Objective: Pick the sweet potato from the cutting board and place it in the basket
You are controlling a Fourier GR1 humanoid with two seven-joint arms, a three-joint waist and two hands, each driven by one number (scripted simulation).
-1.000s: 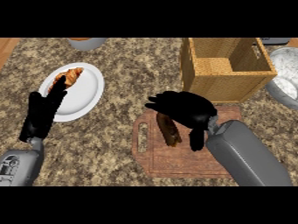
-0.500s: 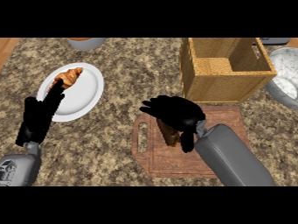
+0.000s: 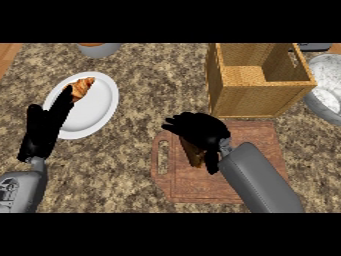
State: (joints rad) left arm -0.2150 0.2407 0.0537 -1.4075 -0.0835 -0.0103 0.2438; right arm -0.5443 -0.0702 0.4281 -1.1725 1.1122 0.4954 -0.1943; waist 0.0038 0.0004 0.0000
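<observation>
While the potato [image 3: 193, 151] lies on the board [image 3: 258, 137] at lower centre, your right hand [image 3: 196, 129] sits over it with fingers stretched out over its upper end. You cannot tell whether it has left the board. Lifting and carrying to the basket [image 3: 253, 80], upper right, are left. Your left hand [image 3: 44, 131] rests open at the left, over the plate [image 3: 99, 102].
</observation>
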